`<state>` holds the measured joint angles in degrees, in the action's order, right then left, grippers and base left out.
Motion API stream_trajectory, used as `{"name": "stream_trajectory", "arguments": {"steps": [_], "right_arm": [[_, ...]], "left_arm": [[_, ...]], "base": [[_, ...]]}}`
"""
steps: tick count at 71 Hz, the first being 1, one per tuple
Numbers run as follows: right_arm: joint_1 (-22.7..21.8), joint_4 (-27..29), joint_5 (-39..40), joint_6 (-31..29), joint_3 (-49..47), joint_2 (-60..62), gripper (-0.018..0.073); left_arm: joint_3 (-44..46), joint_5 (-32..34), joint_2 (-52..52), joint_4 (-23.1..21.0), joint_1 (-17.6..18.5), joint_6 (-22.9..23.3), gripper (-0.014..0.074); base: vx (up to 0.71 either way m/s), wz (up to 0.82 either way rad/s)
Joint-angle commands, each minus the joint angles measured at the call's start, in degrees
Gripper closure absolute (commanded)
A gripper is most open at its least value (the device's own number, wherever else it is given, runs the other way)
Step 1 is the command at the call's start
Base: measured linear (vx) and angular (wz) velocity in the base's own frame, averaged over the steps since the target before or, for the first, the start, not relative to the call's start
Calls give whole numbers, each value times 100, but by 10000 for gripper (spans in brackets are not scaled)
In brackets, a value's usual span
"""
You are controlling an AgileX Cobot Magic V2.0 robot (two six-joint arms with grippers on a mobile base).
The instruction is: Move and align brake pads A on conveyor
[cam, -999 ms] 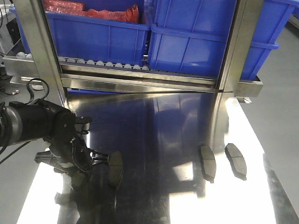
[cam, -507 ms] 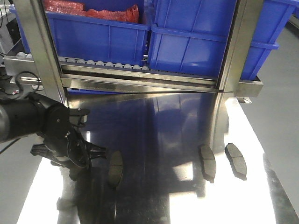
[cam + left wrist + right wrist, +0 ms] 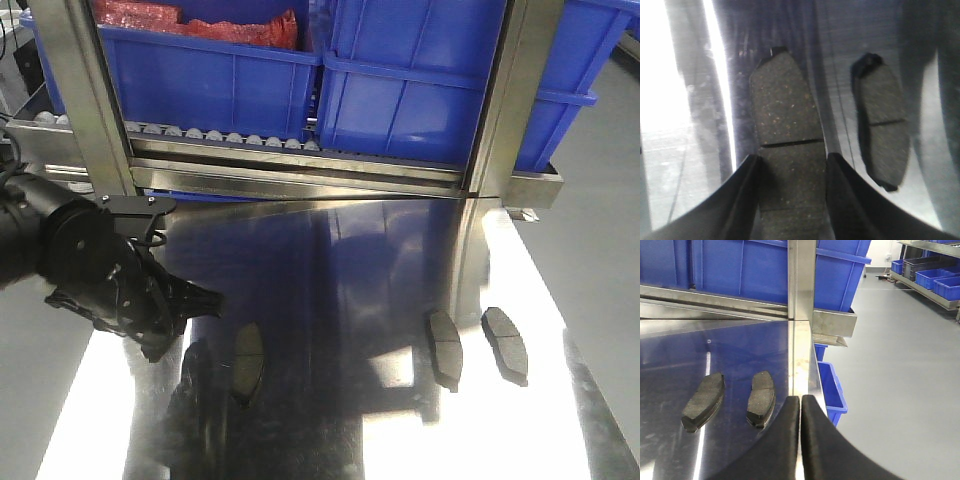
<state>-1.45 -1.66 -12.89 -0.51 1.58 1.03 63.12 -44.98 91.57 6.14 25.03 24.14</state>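
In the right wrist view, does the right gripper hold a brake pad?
No, the right gripper is shut on nothing, and both brake pads lie on the steel table.

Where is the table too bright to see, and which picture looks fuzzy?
Front view: white glare washes out the table at its near-left corner. Left wrist view: a white glare band on the left; the right-hand pad looks fuzzy. Right wrist view: sharp, only soft reflections.

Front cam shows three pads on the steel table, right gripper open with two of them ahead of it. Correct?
Not quite. The right gripper is shut, fingertips pressed together, as the right wrist view shows. The rest holds: three brake pads lie on the steel table, two of them ahead of that gripper.
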Motion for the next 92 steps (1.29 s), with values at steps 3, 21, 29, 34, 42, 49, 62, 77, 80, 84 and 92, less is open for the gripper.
{"name": "stream_trajectory", "arguments": {"steps": [3,21,29,34,42,49,62,77,80,84,92], "right_arm": [[9,-19,418,-40,36,9,567],[9,-19,418,-40,36,9,567],[9,-19,418,-40,36,9,567],[9,-19,418,-40,36,9,567],[9,-19,418,-40,36,9,567],[9,-19,418,-40,36,9,567],[9,-19,418,-40,36,9,567],[9,-19,418,-40,36,9,567],[9,-19,418,-40,36,9,567],[9,-19,418,-40,36,9,567],[9,-19,418,-40,36,9,567]], "left_arm": [[-309,632,-658,35,197,56,478],[-1292,1273,-1647,31,325,64,478],[-1703,1426,-2131,36,325,64,478],[-1848,1487,-2388,36,325,64,478],[-1930,1521,-2664,36,325,59,478],[-1930,1528,-2783,36,325,59,478],[-1930,1508,-2788,36,325,59,478],[-1930,1509,-2788,36,325,59,478],[-1930,1509,-2788,36,325,59,478],[-1930,1509,-2788,36,320,59,478],[-1930,1509,-2788,36,320,59,478]], "base": [[0,0],[0,0],[0,0],[0,0],[0,0],[0,0],[0,0],[0,0],[0,0],[0,0],[0,0]]}}
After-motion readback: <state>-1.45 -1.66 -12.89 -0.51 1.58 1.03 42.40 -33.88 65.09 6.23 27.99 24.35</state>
